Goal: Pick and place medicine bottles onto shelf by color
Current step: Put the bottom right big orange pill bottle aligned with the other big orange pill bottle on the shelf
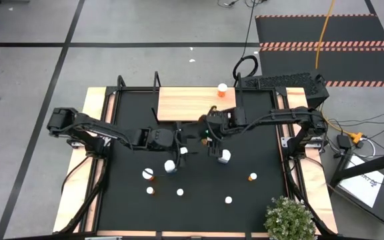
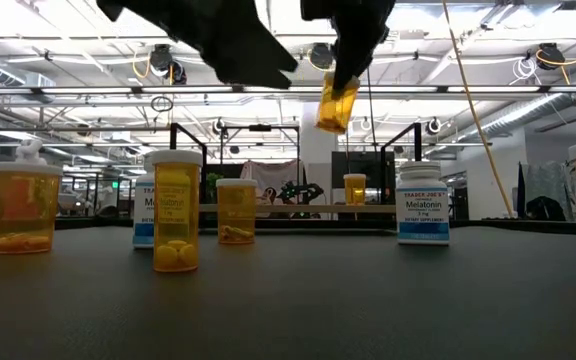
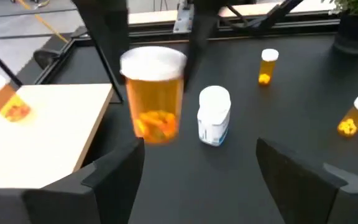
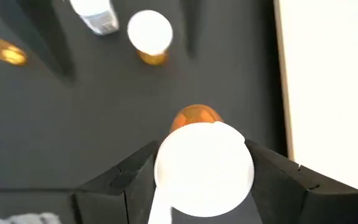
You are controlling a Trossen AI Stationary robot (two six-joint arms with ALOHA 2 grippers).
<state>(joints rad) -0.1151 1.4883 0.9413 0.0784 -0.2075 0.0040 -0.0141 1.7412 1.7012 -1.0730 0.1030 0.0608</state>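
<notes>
Bottle (image 2: 335,102) near-upright in right gripper (image 4: 204,171)

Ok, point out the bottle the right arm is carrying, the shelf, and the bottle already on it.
held orange bottle (image 4: 204,168): right wrist view, on its white cap.
shelf (image 1: 185,101): high view, bare wood board.
shelved orange bottle (image 1: 223,88): high view, on its cap.
</notes>
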